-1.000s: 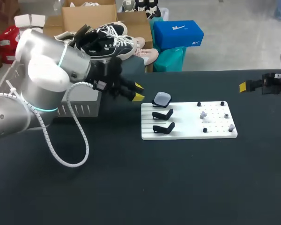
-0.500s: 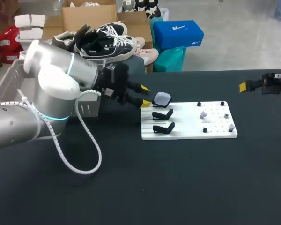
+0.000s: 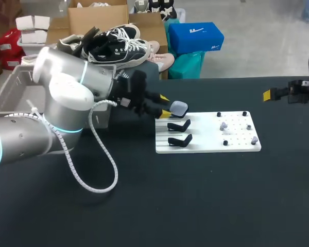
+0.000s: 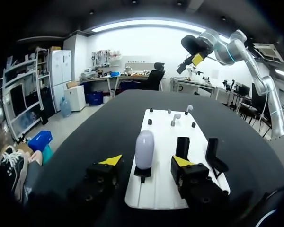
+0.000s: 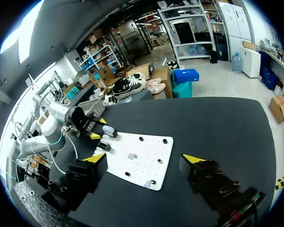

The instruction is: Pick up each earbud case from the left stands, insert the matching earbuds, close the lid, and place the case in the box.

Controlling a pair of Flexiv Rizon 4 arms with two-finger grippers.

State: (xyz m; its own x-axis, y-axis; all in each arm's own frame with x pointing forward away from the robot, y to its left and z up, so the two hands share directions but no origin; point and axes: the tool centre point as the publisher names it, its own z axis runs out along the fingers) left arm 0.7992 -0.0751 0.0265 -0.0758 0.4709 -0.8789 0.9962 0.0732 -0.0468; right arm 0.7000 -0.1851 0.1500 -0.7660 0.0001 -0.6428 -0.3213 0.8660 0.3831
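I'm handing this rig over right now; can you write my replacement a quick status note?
Left tool: open, a finger on each side of the earbud case, not gripping it.
Right tool: open, empty, at the table's right end.
The case sits on the white board's far stand; the two nearer stands are empty. Earbuds lie on the board's other half. The box is behind the left arm, its inside mostly hidden.
Done: nothing on this case. Left: lift it, insert earbuds, close lid, box it.
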